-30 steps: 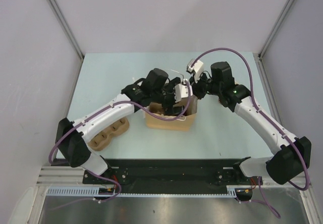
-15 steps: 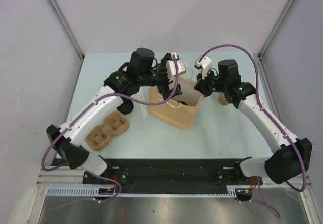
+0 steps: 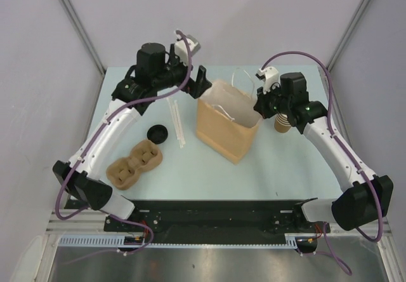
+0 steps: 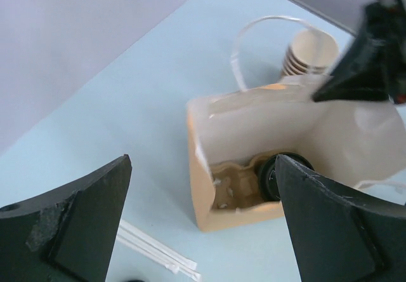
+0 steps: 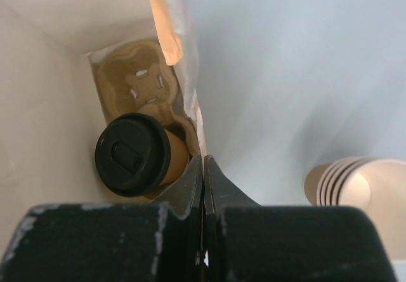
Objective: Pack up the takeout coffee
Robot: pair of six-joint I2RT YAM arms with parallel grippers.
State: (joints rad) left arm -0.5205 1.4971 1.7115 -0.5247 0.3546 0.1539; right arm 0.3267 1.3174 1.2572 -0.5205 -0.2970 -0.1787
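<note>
A pale blue-green counter [image 3: 285, 167] fills the floor of a booth closed in by plain grey-white wall panels [image 3: 209, 15], with bare metal posts [image 3: 76, 21] slanting up at the two back corners and a black mounting rail [image 3: 216, 213] along the near edge. A brown paper bag [image 3: 225, 133] stands open in the middle of the counter, white inside, with thin white string handles [image 4: 250, 31]. The takeout coffee [image 5: 132, 155] sits at the bottom of this bag, its black lid upward, in one pocket of a pulp carrier [image 5: 136, 82] that lies on the bag's floor. The other pockets that show are empty. The right fingers [image 5: 222, 190] are pressed fully together on the bag's rim at its right-hand back corner, pinching the paper edge. The left fingers [image 4: 82, 218] hang spread as wide as they go, gripping nothing, raised above the counter to the left of the bag's mouth and looking down into it. A stack of lidless paper cups [image 3: 281, 124] stands just beside the bag on its right. To the bag's left lie paper-wrapped straws [image 3: 176, 122], then a loose black lid [image 3: 156, 133], and nearer the front a second pulp carrier [image 3: 134, 164], empty, flat on the counter.
</note>
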